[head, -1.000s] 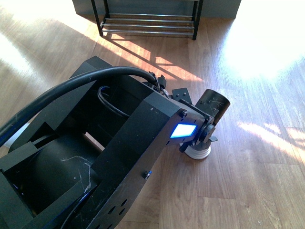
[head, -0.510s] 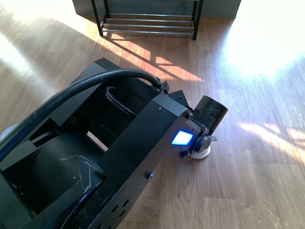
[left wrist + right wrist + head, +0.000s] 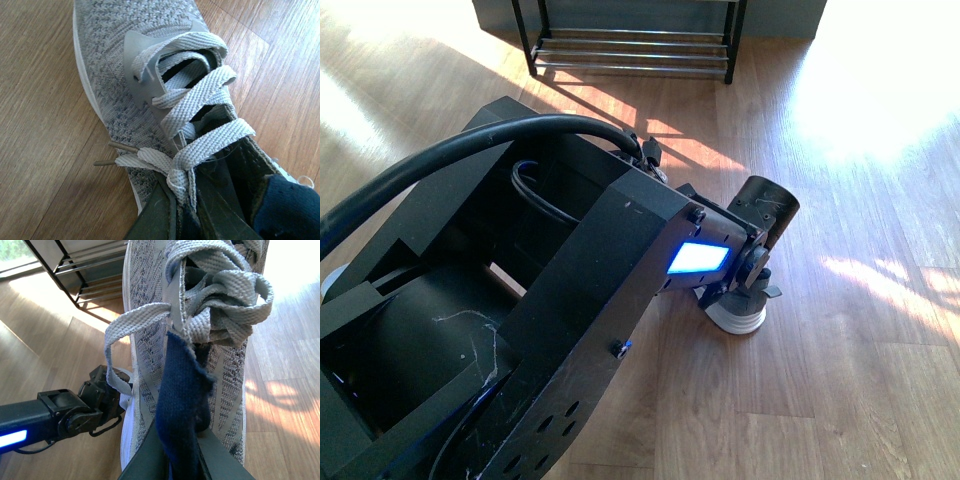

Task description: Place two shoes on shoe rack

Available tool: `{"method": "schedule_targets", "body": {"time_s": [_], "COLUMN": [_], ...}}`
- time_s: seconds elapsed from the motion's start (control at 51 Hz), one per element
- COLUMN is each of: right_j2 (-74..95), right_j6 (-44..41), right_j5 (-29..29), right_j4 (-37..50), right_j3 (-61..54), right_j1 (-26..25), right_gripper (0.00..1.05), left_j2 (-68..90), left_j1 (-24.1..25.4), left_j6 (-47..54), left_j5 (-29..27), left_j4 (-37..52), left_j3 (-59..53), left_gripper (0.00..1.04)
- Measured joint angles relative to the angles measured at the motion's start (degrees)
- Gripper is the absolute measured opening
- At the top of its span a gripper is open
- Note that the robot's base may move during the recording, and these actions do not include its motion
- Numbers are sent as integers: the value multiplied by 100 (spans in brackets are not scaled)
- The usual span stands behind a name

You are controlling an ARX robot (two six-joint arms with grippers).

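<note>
Now, left claw [image 3: 192, 215]: narrow, gripping floor sneaker [image 3: 120, 75] beside its laces.
right claw [image 3: 175, 460]: pinching held sneaker [image 3: 150, 340] by navy lining.
shoe rack [image 3: 630, 56]: far side.

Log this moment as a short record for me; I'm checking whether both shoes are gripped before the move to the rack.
left gripper: appears closed at the collar of the grey knit sneaker lying on the wooden floor
right gripper: shut on the navy tongue of the second grey sneaker, apparently off the floor
shoe rack: ahead of the robot; visible lower rods hold no shoes
</note>
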Motion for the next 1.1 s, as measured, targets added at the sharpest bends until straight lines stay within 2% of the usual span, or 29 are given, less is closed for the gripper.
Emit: {"method": "schedule_targets", "body": {"time_s": [0.412, 0.667, 0.804, 1.098], "right_j2": [0, 0, 0, 0], "right_j6": [0, 0, 0, 0], "right_j5": [0, 0, 0, 0], "right_j4": [0, 0, 0, 0], "right_j3": [0, 0, 0, 0], "right_j1": [0, 0, 0, 0], "right_gripper": [2, 2, 2, 2], "left_j2": [168, 173, 190, 190], "left_j1": [2, 4, 22, 26], "left_j6": [966, 1392, 1539, 1552], "left_j5": [122, 195, 426, 468], "left_j4": [-997, -986, -1178, -960], "left_j3": [667, 673, 778, 684], "left_gripper": [2, 2, 2, 2]}}
